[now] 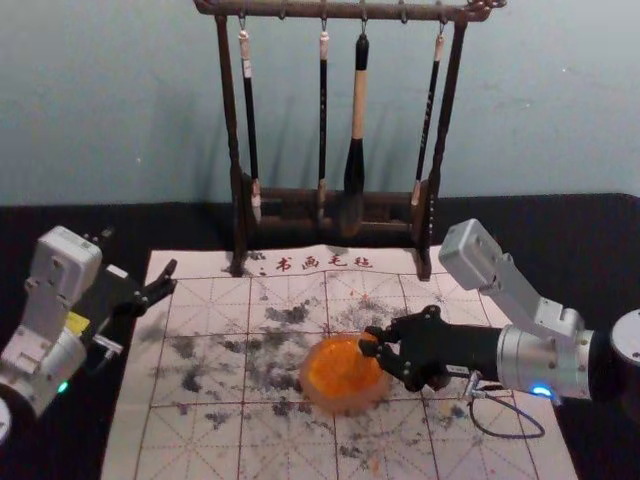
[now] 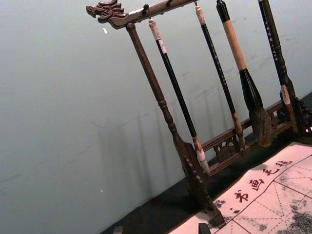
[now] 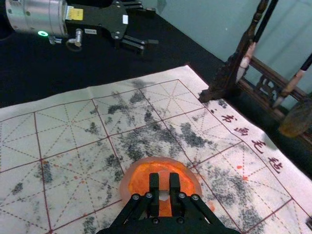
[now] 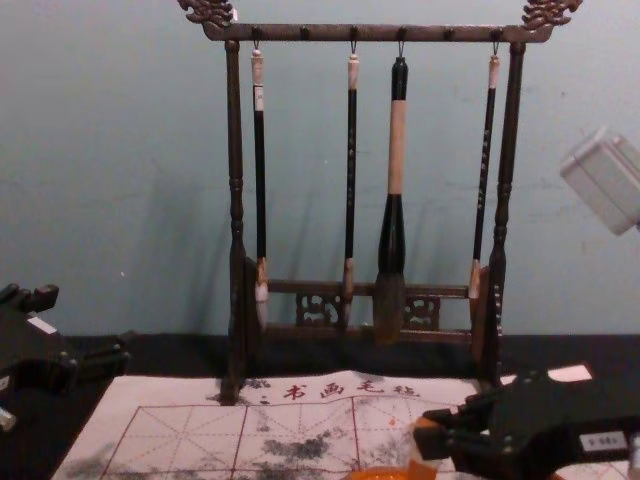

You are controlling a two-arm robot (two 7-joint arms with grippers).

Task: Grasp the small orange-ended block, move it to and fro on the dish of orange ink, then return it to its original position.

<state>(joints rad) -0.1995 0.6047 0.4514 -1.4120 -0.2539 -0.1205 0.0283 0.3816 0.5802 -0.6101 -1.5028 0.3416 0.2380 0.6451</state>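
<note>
The small orange-ended block (image 4: 426,441) is pinched in the right claw (image 3: 164,183), above the orange ink in the round, translucent-rimmed dish (image 1: 345,404). Its long axis is held roughly upright, so a level stroke across the ink seems called for; the left claw (image 1: 141,250) is spread, parked near the white mat's (image 1: 195,435) left edge.

The right end effector (image 1: 371,341) hides part of the ink dish (image 1: 308,385) near two o'clock (the chest view's bottom edge crops it too).
</note>
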